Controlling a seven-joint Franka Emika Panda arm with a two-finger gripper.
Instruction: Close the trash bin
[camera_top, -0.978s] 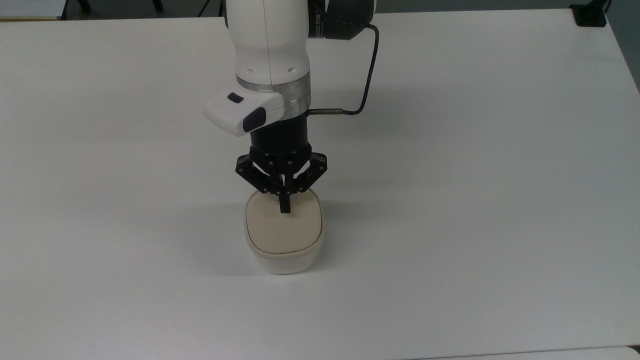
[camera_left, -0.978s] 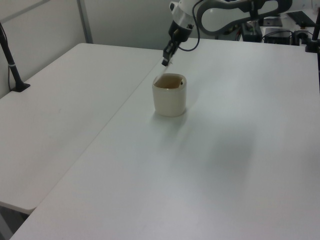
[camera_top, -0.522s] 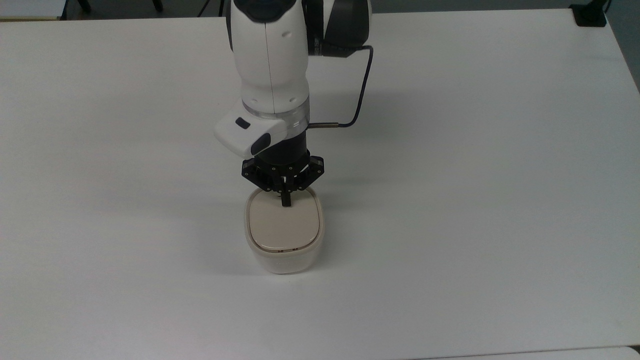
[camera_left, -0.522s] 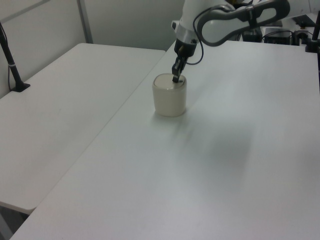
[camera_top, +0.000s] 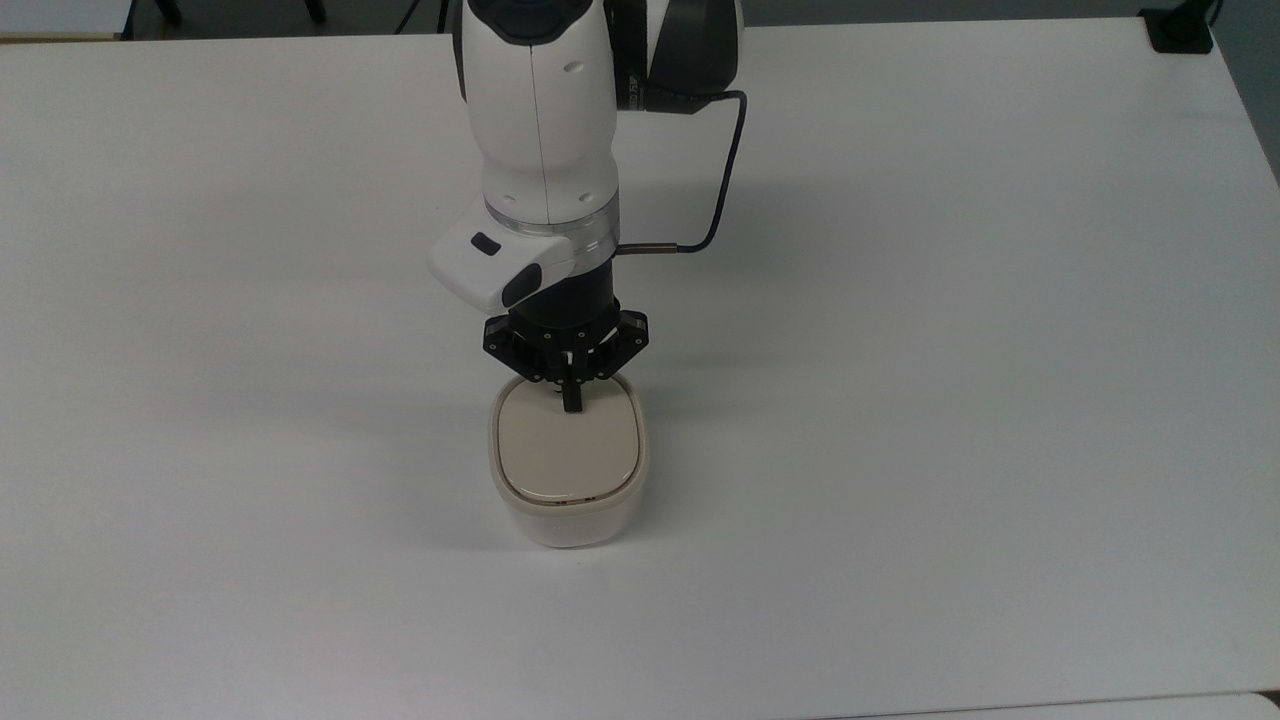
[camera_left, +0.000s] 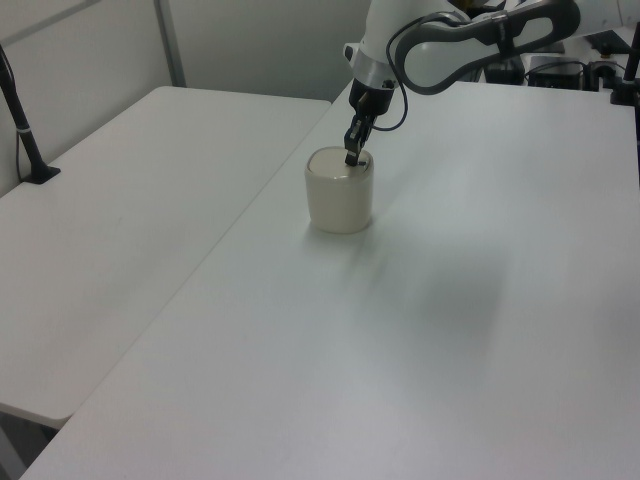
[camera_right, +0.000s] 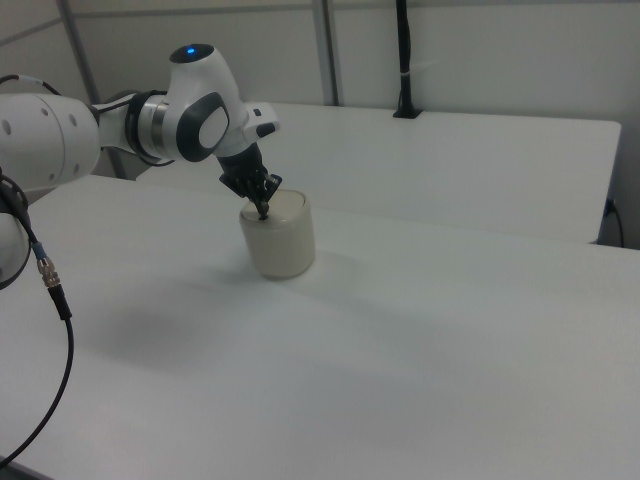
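The trash bin (camera_top: 565, 505) is a small cream-white tub on the white table, also seen as the bin (camera_left: 339, 195) in the left view and the bin (camera_right: 279, 242) in the right view. Its beige lid (camera_top: 566, 450) lies flat and level inside the rim. My gripper (camera_top: 571, 405) points down at a slight tilt with its black fingers shut together, the tips resting on the lid's far edge in the top view. The gripper (camera_left: 351, 157) touches the lid top in the left view, and the gripper (camera_right: 263, 211) does the same in the right view.
The white table (camera_top: 950, 350) spreads wide on all sides of the bin. A black cable (camera_top: 728, 160) loops off the wrist. A second table (camera_left: 120, 230) adjoins at the left view's left, with a black post (camera_left: 25, 130) clamped on it.
The arm came down and the gripper pushed the raised lid flat into the bin's rim. Over the last half second nothing has visibly moved.
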